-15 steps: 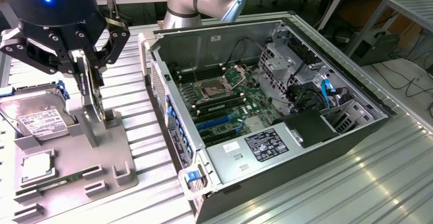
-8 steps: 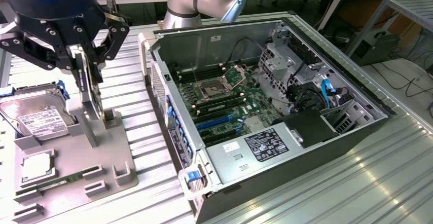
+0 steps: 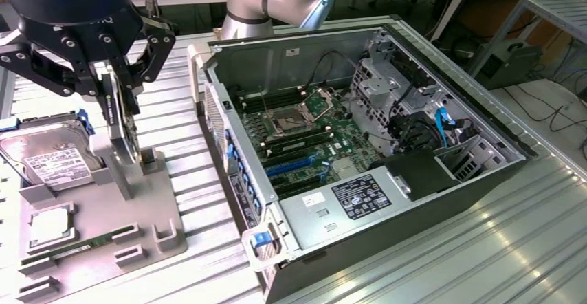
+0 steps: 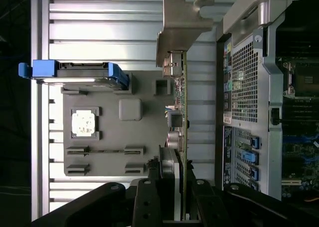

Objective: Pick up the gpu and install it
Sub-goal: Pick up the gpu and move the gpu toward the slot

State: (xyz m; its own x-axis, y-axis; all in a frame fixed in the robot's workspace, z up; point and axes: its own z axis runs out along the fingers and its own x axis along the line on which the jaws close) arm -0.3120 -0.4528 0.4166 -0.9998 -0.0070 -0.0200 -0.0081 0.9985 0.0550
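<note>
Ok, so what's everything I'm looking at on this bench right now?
gpu: one, dark with a silver end bracket, upright at the holder, clamped in the hand.
hard drive: one, silver with a white label and a blue carrier, in the holder.
processor chip: one, silver, flat in the holder.
memory stick: one, green, in a holder slot.
holder: one, grey, on the table at the exterior view's left.
computer case: one, grey and black, lying open beside the holder.
table: one, silver, slatted.
arm: one, silver-grey, behind the case.
hand: one, black, shut on the gpu.
</note>
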